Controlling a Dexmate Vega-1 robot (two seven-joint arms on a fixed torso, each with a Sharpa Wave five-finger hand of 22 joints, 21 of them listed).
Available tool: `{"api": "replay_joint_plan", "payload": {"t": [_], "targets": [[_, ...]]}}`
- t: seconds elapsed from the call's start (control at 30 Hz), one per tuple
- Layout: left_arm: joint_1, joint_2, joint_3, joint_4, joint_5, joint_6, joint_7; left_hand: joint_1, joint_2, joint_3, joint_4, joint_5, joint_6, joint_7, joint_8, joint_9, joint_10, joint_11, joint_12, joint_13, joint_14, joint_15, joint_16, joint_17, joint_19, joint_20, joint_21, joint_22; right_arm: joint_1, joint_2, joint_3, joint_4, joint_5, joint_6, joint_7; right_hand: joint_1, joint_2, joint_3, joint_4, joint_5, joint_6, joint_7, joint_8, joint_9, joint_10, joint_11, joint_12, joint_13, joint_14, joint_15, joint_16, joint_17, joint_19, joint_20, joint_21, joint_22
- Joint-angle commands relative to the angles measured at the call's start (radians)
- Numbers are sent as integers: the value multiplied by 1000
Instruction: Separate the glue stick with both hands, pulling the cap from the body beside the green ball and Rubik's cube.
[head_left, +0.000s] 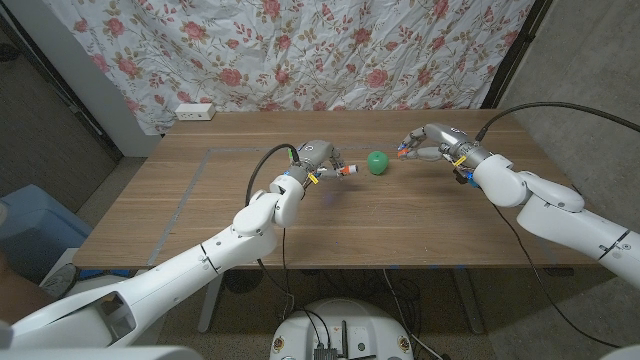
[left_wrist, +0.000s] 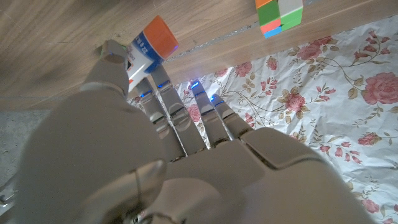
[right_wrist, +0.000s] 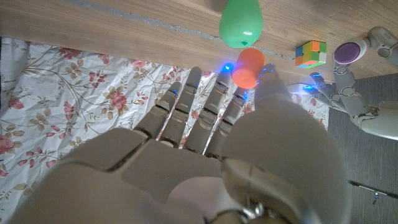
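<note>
My left hand (head_left: 318, 158) grips the glue stick body (head_left: 346, 170), a white and blue tube with an orange end (left_wrist: 155, 43), just left of the green ball (head_left: 376, 162). My right hand (head_left: 432, 141) is to the right of the ball and pinches the orange cap (right_wrist: 249, 67) at its fingertips. Cap and body are apart, with the ball (right_wrist: 240, 23) between them. In the right wrist view the body's purple open end (right_wrist: 350, 52) faces the camera from my left hand (right_wrist: 351, 99). The Rubik's cube (right_wrist: 311, 53) stands on the table near my left hand, also seen as the cube (left_wrist: 278, 15).
A floral cloth (head_left: 330, 50) hangs behind the wooden table (head_left: 300, 230). A white power strip (head_left: 195, 111) lies at the table's far left corner. A grey seam (head_left: 185, 195) runs down the left part of the tabletop.
</note>
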Motion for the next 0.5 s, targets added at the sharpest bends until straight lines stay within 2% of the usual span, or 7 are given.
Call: {"api": "replay_joint_plan", "payload": {"t": [0.03,0.5], "targets": [[4,10,5,-3,50,9,-35,2,74,3,4,5,44,31,4,6,37,-39,5,2,-1,-132,-5,3,0,1,0,4,29,-14,-38,15,-49,-26,31,-5,2,-2,1,4,6,-1,-6,2,-4,-3,-1,6,-1,-154,2,6,16,2,8,2],[8,20,18,10,116,18,-86,-1,74,2,5,5,43,31,4,6,35,-39,4,2,-11,-132,-9,2,-8,0,-2,4,57,-24,-78,36,-106,-49,68,-6,3,-2,-2,4,12,-2,-5,1,-3,-4,-1,10,0,-153,2,9,28,17,8,2]]}}
